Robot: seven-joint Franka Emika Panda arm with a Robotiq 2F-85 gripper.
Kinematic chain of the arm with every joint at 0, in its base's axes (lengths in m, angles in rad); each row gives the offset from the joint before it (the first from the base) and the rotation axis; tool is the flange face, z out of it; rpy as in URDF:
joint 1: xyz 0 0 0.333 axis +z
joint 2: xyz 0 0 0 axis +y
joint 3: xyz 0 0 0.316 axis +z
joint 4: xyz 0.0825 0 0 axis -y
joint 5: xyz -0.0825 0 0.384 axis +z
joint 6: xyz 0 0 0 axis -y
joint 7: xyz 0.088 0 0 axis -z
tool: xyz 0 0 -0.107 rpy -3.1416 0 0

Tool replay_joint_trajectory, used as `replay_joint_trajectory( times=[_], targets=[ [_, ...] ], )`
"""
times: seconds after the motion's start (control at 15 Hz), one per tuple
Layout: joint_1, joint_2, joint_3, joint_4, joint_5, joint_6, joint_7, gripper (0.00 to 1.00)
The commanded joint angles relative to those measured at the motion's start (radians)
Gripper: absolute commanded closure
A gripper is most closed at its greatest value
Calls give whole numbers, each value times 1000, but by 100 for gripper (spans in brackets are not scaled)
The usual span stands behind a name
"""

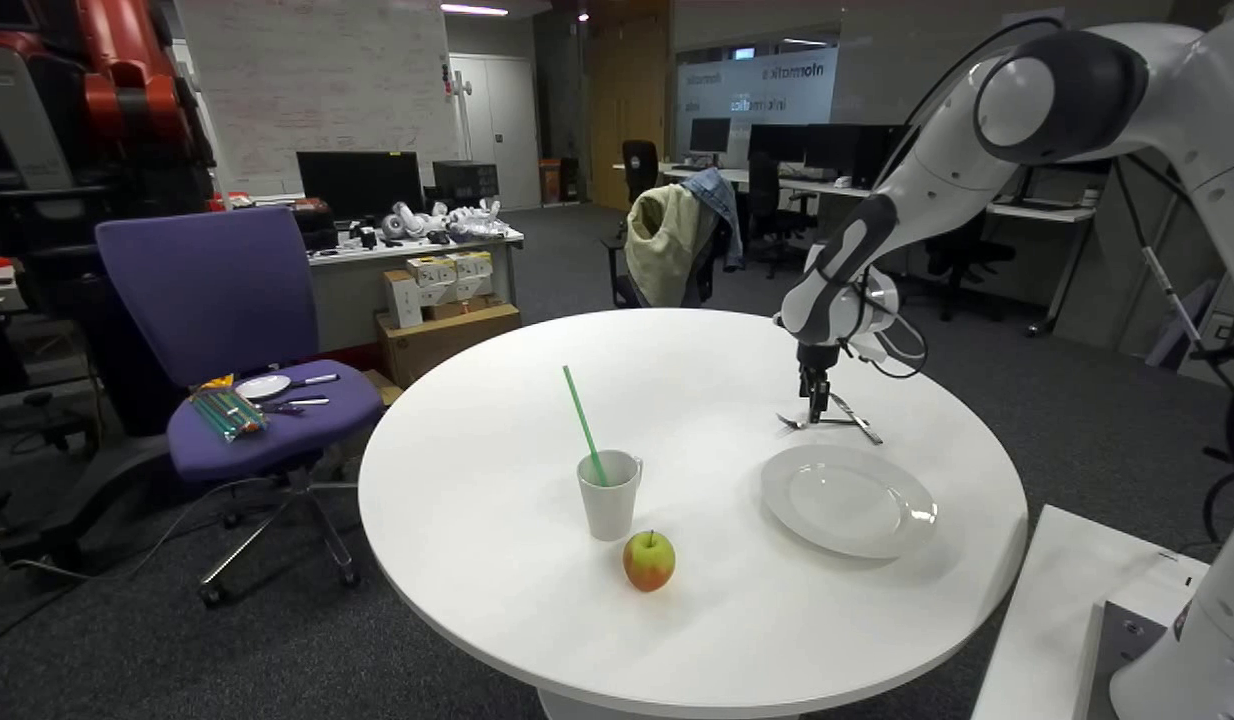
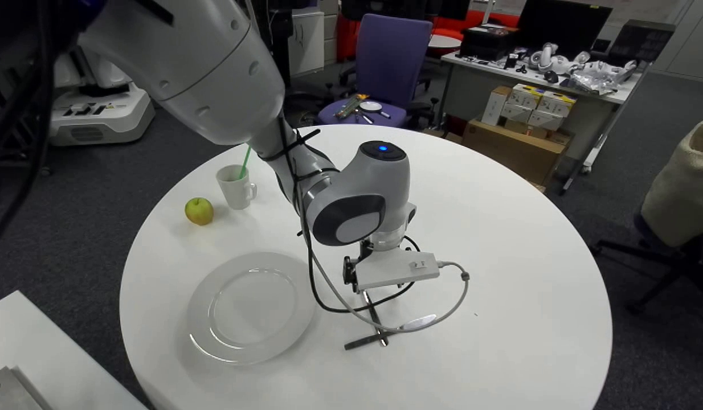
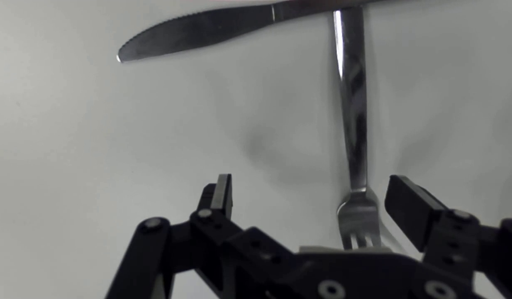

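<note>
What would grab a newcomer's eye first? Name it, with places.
The white robot arm comes first, arching over the round table, its open claw at a fork that crosses a knife. Next is the green straw leaning in the mug, with a red-and-green apple beside it.

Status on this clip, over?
Hand open, nothing gripped. Fork between the jaws in the wrist view. Possibly in the way: knife crossing the fork's handle end.

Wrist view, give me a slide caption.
Open gripper straddling a fork, with a knife lying crosswise at the fork's handle end.
</note>
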Motion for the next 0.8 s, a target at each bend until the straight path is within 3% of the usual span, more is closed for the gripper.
replay_joint_trajectory(
  times=[0.0, 0.07, 0.13, 0.2, 0.73],
  targets=[
    [12, -56, -13, -94, -58, 47, 37, 0],
    [16, -53, -19, -101, -71, 57, 44, 0],
    [15, -53, -20, -106, -79, 60, 48, 7],
    [17, -53, -24, -110, -92, 65, 55, 27],
    [6, -82, -13, -121, -108, 44, 81, 88]
  ],
)
